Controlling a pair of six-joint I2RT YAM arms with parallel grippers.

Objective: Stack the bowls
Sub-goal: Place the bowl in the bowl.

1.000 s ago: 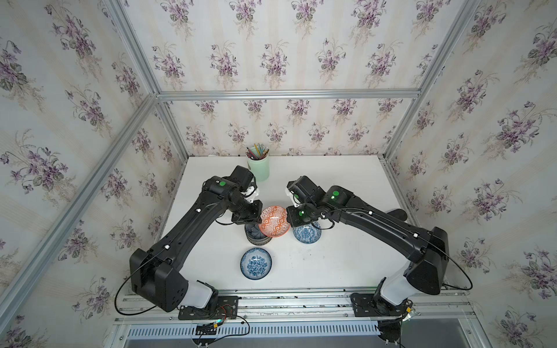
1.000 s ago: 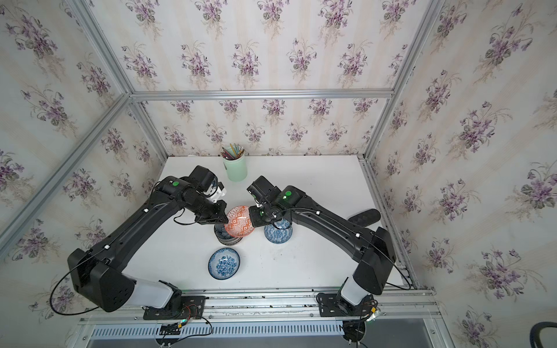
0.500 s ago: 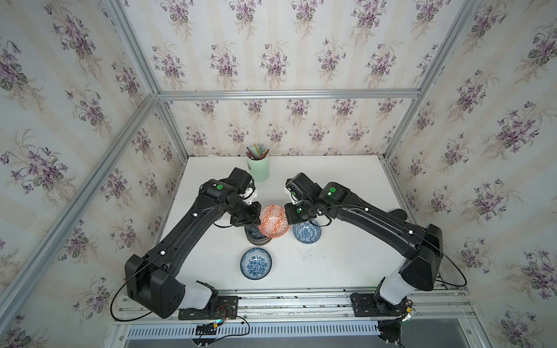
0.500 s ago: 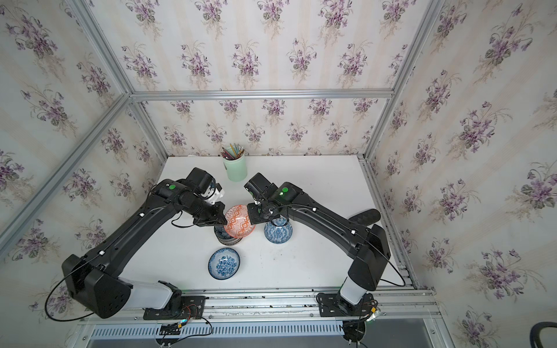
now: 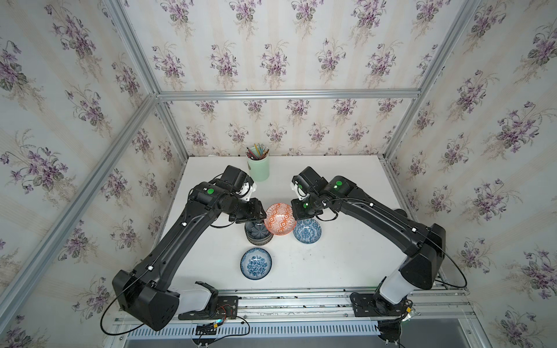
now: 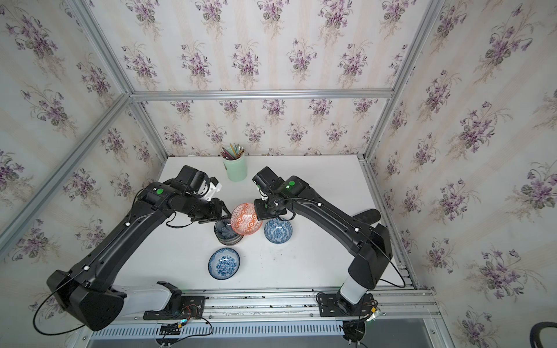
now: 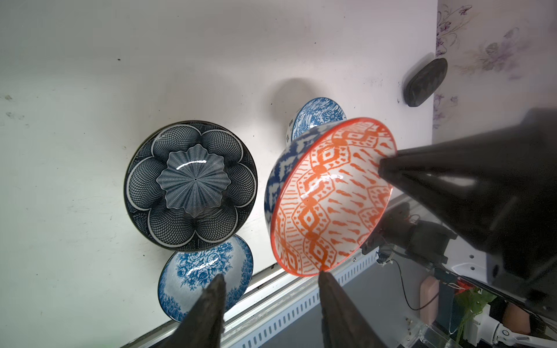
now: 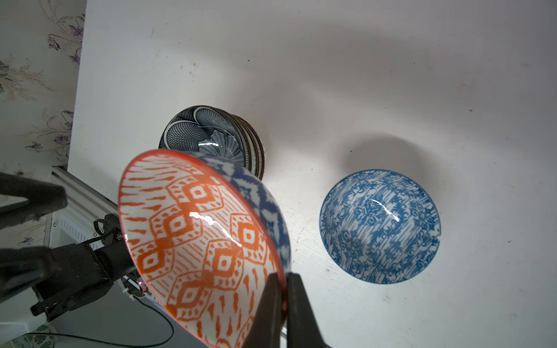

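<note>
Top views: in both top views the orange bowl (image 5: 279, 219) (image 6: 245, 219) hangs tilted above the table (image 5: 346, 256), between the left jaws and the right jaws, which face each other across it. The right jaws are clamped on the rim nearest them. The left jaws stand parted at the opposite rim. A stack of bowls (image 5: 259, 235) topped by a dark petal one sits under the left jaws. A blue patterned bowl (image 5: 307, 231) sits under the right jaws, and a blue rose bowl (image 5: 256, 263) lies apart from both.

Left wrist: the left jaws are open and grip nothing. One fingertip (image 7: 330, 292) sits right at the orange bowl's (image 7: 331, 199) rim, though contact cannot be told. The bowl lies outside the gap, and the other fingertip overlaps the blue rose bowl (image 7: 205, 271). The right jaws pinch the far rim.

Right wrist: the right jaws are closed on the orange bowl's (image 8: 199, 241) rim, one finger (image 8: 266, 304) inside and one outside. The blue patterned bowl (image 8: 379, 226) rests beside them, and the stack of bowls (image 8: 211, 135) stands beyond the held bowl.
</note>
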